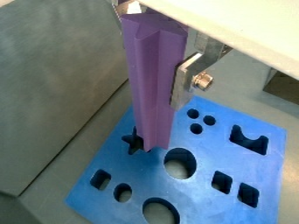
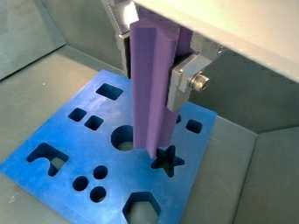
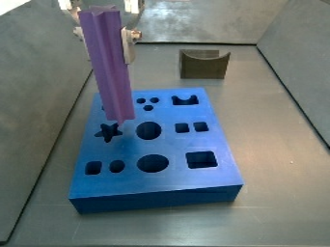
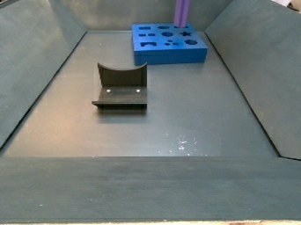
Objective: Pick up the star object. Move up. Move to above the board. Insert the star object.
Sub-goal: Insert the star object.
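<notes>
Tool [image 2: 158,57]: closed on the upright purple star object [image 1: 152,79], above the blue board [image 3: 161,145]. Star object's lower end sits at the board's star hole [image 3: 110,133]. Dark notched block [image 4: 120,88]: on the floor, well apart.

Our gripper [image 2: 158,61] hangs upright above the board [image 2: 70,144] — jaws clamped on the star object [image 2: 152,96], its silver fingers [image 2: 181,83] flat against the ridged sides.
</notes>
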Controlling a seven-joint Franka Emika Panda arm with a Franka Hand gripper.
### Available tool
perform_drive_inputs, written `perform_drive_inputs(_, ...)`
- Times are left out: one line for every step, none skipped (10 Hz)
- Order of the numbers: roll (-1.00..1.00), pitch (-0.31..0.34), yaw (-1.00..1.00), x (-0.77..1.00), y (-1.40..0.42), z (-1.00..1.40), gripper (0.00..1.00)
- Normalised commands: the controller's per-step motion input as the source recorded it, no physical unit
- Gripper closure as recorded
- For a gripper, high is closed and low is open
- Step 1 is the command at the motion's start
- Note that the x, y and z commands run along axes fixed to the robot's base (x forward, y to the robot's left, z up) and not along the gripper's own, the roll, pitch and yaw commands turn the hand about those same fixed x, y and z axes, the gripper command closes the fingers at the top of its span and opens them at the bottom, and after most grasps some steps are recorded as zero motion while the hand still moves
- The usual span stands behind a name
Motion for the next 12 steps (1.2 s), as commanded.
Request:
perform_drive_inputs(0.03,0.000,0.00,-0.13,-0.17,-0.45,1.00)
perform_drive_inputs(0.06,0.000,0.00,-0.32,-0.11,-0.55,1.00)
perform_drive_inputs(-0.02,0.000,0.00,0.00,-0.04,0.00,1.00)
perform_drive_inputs(0.06,0.000,0.09,-0.11,-0.06,-0.39,1.00)
perform_drive_inputs(0.07,0.000,0.07,-0.07,-0.07,-0.42,1.00)
perform_drive_inputs(0.00,0.000,0.01,0.00,0.00,-0.07,1.00)
perform_drive_inputs(0.05,0.049,0.24,0.21,0.02,-0.21,1.00)
perform_drive_inputs(0.09,0.084,0.33,0.30,0.06,-0.18,1.00)
perform_drive_inputs(0.00,0.016,0.00,0.00,0.00,0.00,1.00)
perform_drive_inputs(0.00,0.000,0.00,0.00,0.00,-0.05,1.00)
perform_drive_inputs(0.14,0.000,0.05,0.08,-0.13,-0.51,1.00)
perform_drive_inputs(0.12,0.000,0.00,0.59,0.00,-0.57,1.00)
